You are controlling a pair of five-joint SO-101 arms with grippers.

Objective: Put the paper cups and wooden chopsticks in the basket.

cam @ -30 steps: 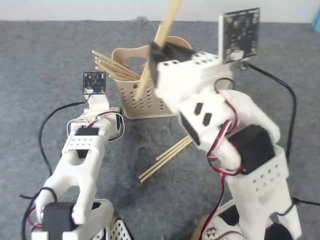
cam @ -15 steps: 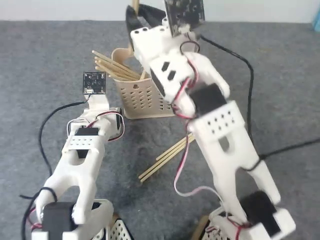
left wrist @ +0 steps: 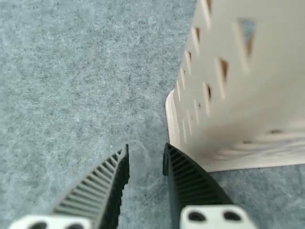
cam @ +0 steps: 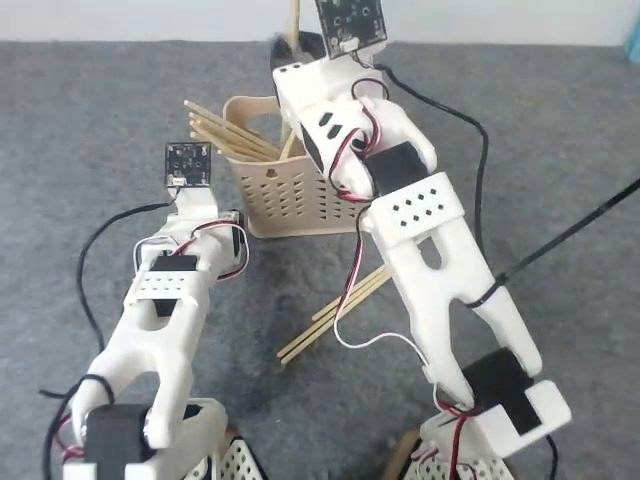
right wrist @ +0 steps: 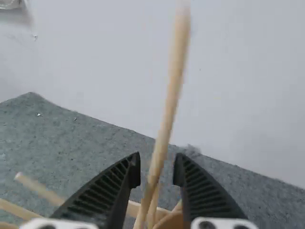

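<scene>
The grey carpet is a short, felted pile that covers the whole work surface. On it the right arm, a white plastic shell with loose red and black wires, stretches forward over the basket. The left arm sits folded low beside it.

The basket is a beige, stiff-walled tub with rounded corners and rows of narrow slots. Several wooden chopsticks lean out of it over one rim.

The move in hand turns on one relation. The right gripper hangs directly above the basket's mouth, with a single chopstick between its ribbed black jaws. The chopstick's long axis is almost upright and its lower end points down into the basket. The jaws stand spread a little wider than the stick, with a gap on each side at the tips, so it looks free to drop rather than pinched.

Two more chopsticks, pale, slim and straight, lie side by side on the carpet between the arms, slanting toward the basket. The right arm looks the nearer to them.

The left gripper rests low just beside the basket's wall, its jaws slightly parted on nothing.
</scene>
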